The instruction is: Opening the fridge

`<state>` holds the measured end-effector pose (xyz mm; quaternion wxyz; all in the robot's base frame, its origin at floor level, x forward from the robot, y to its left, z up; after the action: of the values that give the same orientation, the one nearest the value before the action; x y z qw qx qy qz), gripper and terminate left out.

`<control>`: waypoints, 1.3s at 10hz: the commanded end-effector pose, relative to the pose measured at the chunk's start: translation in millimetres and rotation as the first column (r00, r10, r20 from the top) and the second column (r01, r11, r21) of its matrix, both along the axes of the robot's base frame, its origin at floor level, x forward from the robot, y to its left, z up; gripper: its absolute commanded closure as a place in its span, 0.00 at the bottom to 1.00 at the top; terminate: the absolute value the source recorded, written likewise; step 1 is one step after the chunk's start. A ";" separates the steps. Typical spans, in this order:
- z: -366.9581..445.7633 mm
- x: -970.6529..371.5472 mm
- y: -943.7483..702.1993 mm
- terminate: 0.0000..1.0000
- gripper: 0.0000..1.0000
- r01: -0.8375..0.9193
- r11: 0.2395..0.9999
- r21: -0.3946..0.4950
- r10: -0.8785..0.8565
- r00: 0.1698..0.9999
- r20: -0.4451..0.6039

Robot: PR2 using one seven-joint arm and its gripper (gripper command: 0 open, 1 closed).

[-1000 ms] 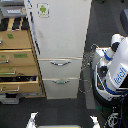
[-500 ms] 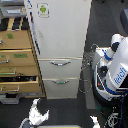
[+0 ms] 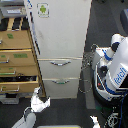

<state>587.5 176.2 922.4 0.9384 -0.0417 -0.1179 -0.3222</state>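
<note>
I see the fridge (image 3: 60,47) filling the centre and twelve o'clock of the exterior view, its big upper door shut, with a green-and-white sticker (image 3: 43,9) near the top. Below it, two drawers (image 3: 60,77) with curved silver handles sit closed, so I cannot see inside. At nine o'clock the tan wooden cabinet (image 3: 17,55) has drawers pulled out; their contents are too blurred to name. A white-and-blue robot (image 3: 114,70) stands at three o'clock. My gripper (image 3: 39,102) is at seven o'clock, just beside the fridge's lower corner; I cannot tell how its jaws stand.
</note>
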 end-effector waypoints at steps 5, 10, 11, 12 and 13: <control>83.4 205.3 62.2 0.00 0.00 -0.523 0.844 0.116 0.535 0.833 -0.138; 105.3 241.2 59.9 0.00 0.00 -0.586 0.794 0.161 0.606 0.784 -0.136; 112.6 245.3 55.5 0.00 0.00 -0.579 0.801 0.154 0.597 0.792 -0.130; 116.6 248.7 55.7 0.00 0.00 -0.576 0.802 0.158 0.594 0.795 -0.121; 116.1 250.7 57.8 0.00 0.00 -0.574 0.802 0.164 0.594 0.795 -0.120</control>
<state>818.9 239.0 1013.5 0.9995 0.0177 -0.0214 -0.0176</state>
